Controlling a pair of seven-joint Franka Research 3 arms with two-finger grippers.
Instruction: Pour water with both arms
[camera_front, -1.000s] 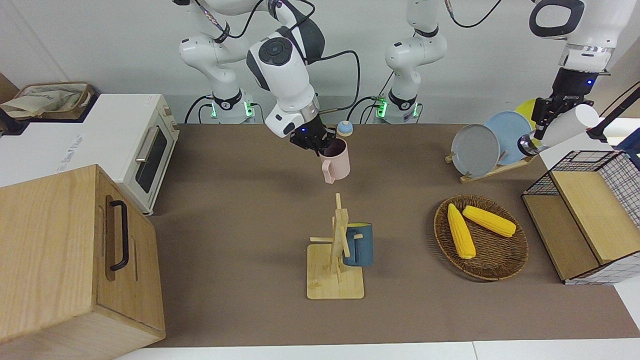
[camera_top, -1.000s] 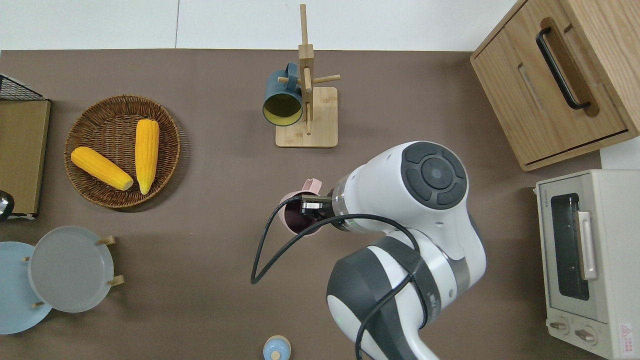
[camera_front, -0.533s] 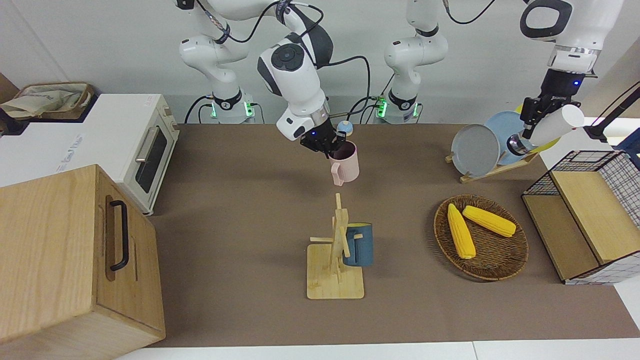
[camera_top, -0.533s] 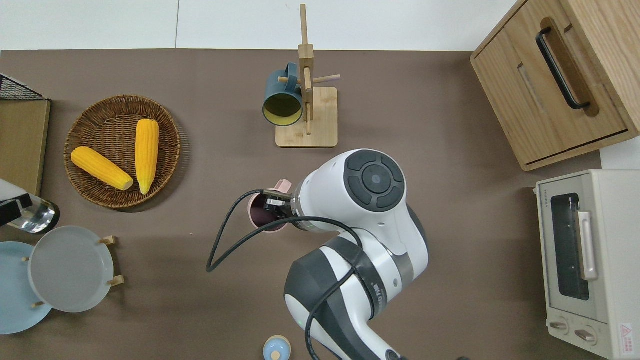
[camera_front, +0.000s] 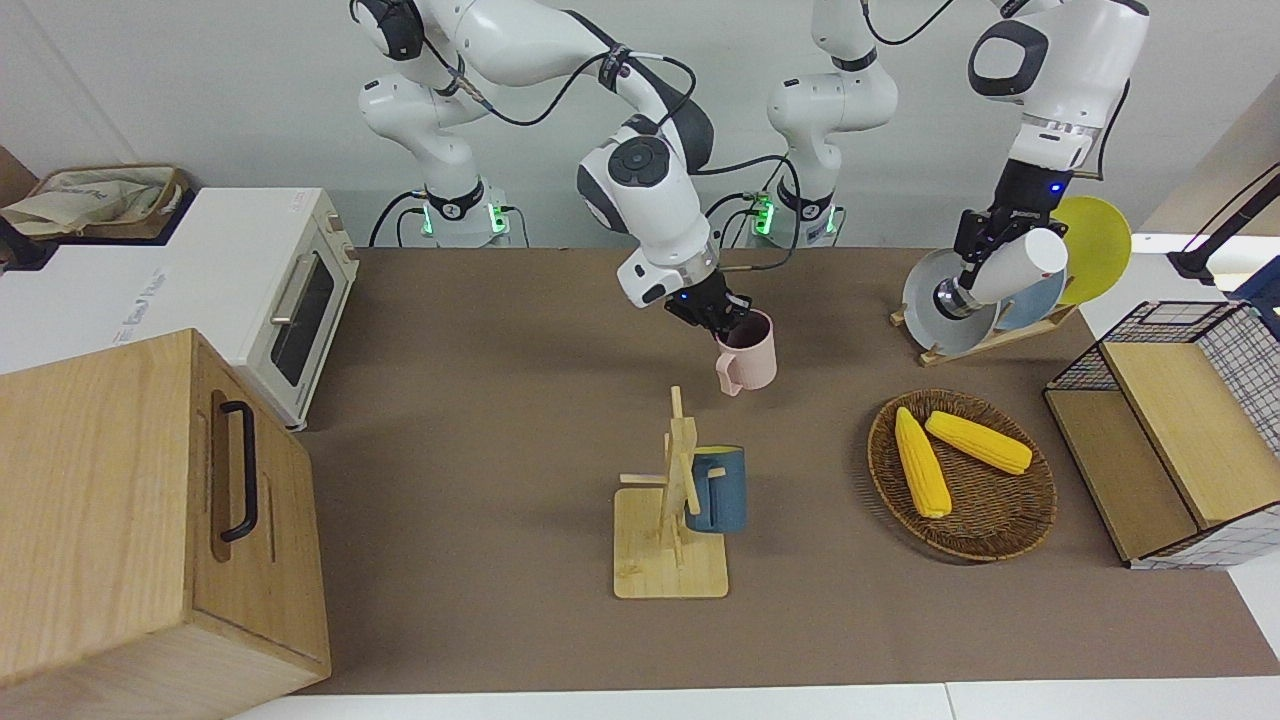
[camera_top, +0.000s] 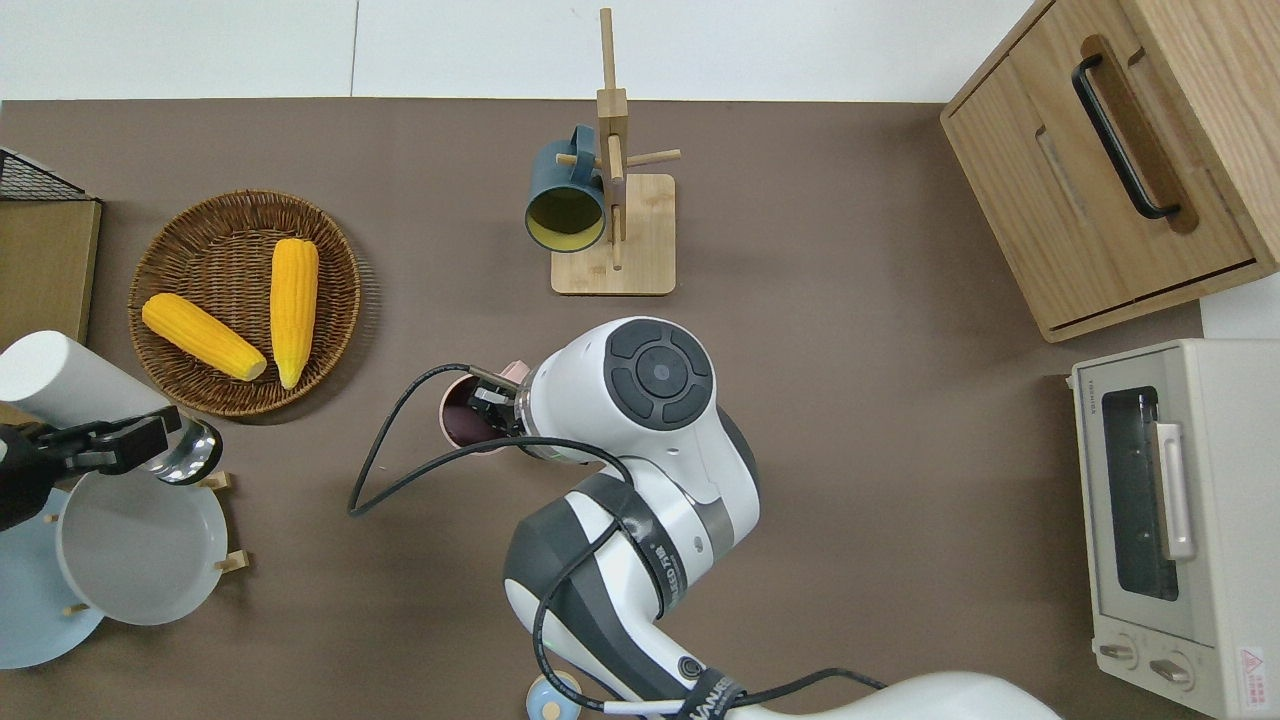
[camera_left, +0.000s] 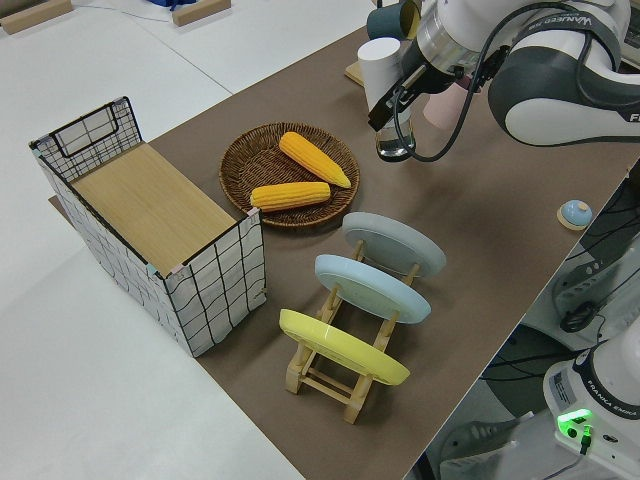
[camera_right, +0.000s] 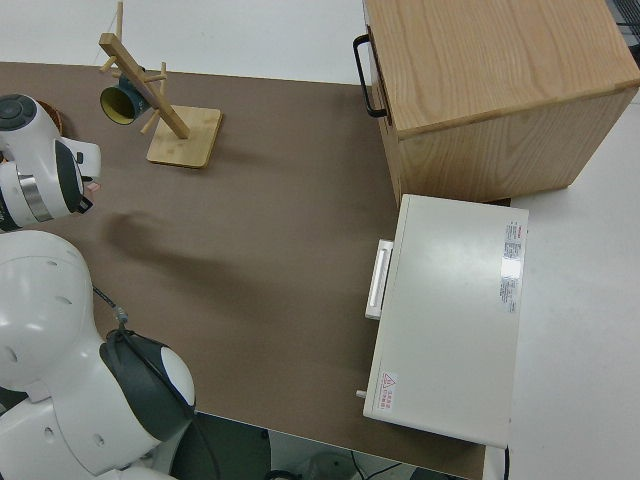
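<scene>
Brown table mat (camera_front: 480, 330) against a white wall, viewed from across the table, items in order across that view.

Wooden cabinet (camera_front: 140, 510), black handle, at the right arm's end. White toaster oven (camera_front: 270, 300) beside it, nearer to the robots.

Right gripper (camera_front: 715, 315): held over the open middle of the mat, fingers closed on the rim of a pink mug (camera_front: 748, 358), one finger inside the cup. Mug upright, handle hanging downward in this view.

Wooden mug stand (camera_front: 672, 520), farther from the robots than the pink mug; a blue mug (camera_front: 718, 488) hangs on it.

Wicker basket (camera_front: 1030, 510) with two corn cobs (camera_front: 920, 462).

Left gripper (camera_front: 982, 240): clamped around a white bottle (camera_front: 1005, 268), tilted with its metal end lower, over the plate rack (camera_front: 965, 345) edge beside the basket.

Wire crate (camera_front: 1170, 430) at the left arm's end.
</scene>
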